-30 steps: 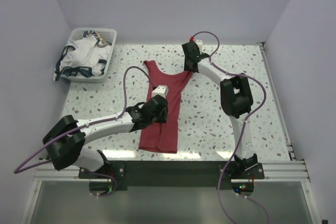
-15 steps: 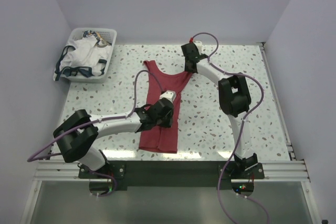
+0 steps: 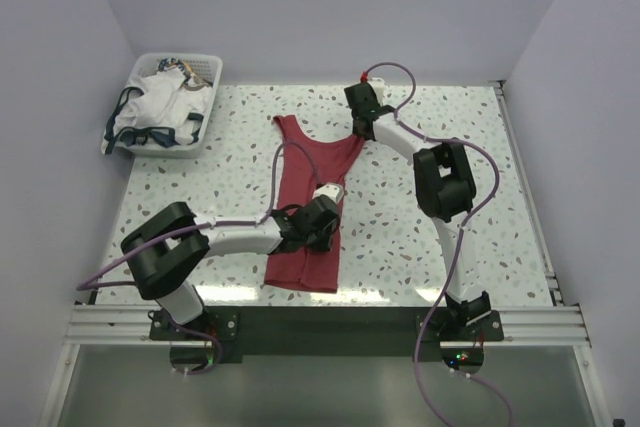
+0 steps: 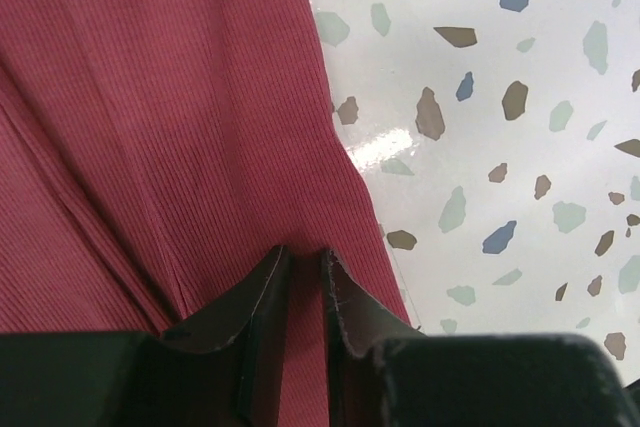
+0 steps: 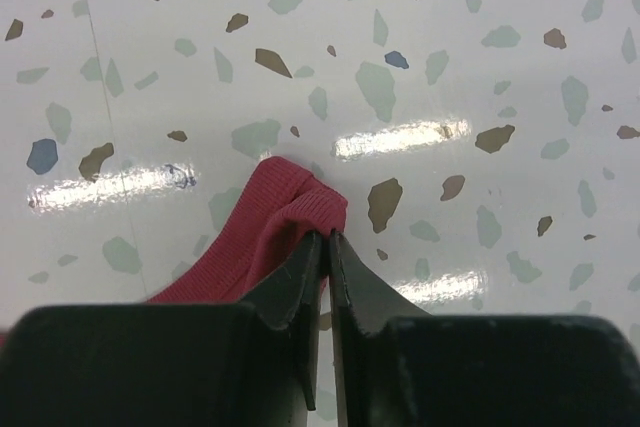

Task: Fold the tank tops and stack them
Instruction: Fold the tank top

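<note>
The dark red tank top lies flat and lengthwise on the speckled table, straps at the far end. My left gripper presses down on its right edge about halfway along. In the left wrist view the left gripper stands open by a narrow gap, red ribbed cloth showing between the fingers. My right gripper is at the right strap. The right wrist view shows the right gripper shut on the bunched strap end. The white navy-trimmed tank top lies crumpled in the basket.
A white plastic basket stands at the table's far left corner. Lilac walls close in the back and both sides. A metal rail runs along the near edge by the arm bases.
The left gripper has slid right and nearer across the red tank top to its right edge, jaws narrowing. The right gripper has closed on the strap end.
</note>
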